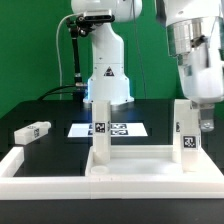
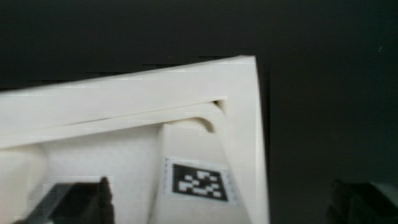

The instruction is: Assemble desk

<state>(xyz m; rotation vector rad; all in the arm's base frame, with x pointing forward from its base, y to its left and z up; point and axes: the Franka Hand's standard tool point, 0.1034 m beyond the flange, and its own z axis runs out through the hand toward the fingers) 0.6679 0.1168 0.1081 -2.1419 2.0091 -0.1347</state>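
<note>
Nearest you, the white border rail [image 1: 40, 170] hems the desk panel [image 1: 135, 160], which lies on the tabletop [image 1: 40, 110] with three leg posts upright [image 1: 100, 135] [image 1: 187, 135]. One loose leg [image 1: 32, 131] lies well apart, so work remains. Your claw [image 1: 197, 98] hangs released above one of the posts.

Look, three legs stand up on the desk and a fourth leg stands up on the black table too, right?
Not quite. Three legs do stand up on the desk, but the fourth leg is not standing: it lies on its side on the black table, toward the exterior view's left. The exterior view shows it.
</note>
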